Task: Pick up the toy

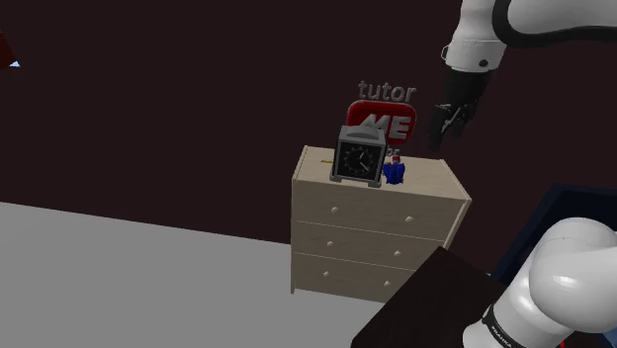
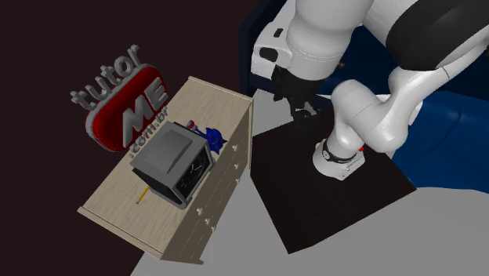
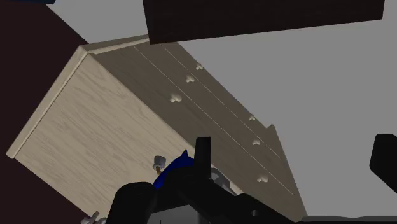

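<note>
Chiefly, the hazards lie in crowding. Reading the shoulder view from its left: the pale dresser carries a grey clock on its top. The toy stands just beside the clock, on that view's right; whether the two touch cannot be told. Behind them is a red sign.

Judgement: a finger descending on the clock side would likely strike the clock, shifting it or tipping the toy. The toy also sits towards the dresser's end, near the top's edge, so a sideways nudge could send it over.

Furthest right, the gripper hangs above and to the side of the toy, clear of it. The wrist view shows its fingers standing well apart with nothing between them. A descent made at this offset risks closing on air.

The toy is a small upright figure, blue, with a separate small reddish object behind it; finer detail is too small to tell. Its slight size leaves little margin in the grasp.
</note>
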